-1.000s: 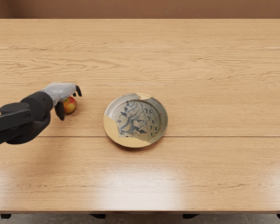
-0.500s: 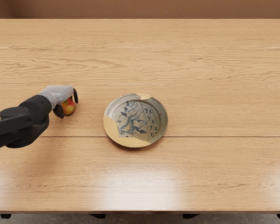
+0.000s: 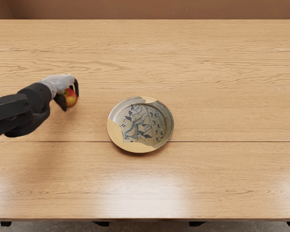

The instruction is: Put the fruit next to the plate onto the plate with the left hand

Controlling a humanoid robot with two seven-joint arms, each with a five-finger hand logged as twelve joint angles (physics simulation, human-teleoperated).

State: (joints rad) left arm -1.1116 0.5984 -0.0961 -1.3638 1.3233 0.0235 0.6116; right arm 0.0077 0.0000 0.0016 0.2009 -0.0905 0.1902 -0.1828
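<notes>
A small red and yellow apple (image 3: 70, 97) sits in the curled fingers of my left hand (image 3: 65, 92), whose dark arm comes in from the left edge. The hand and fruit are above the table, left of the plate. The plate (image 3: 140, 124) is round, with a tan rim and a blue and grey drawing inside, and lies near the table's middle with nothing on it. The apple is well apart from the plate, roughly a plate's width to its left. Part of the fruit is hidden behind the fingers.
The wooden table (image 3: 208, 72) fills the view, with its front edge at the bottom and a brown wall behind its far edge. No other objects lie on it.
The left hand closed around the apple and rose with it, moving up the picture and slightly left. The plate stayed where it was.
</notes>
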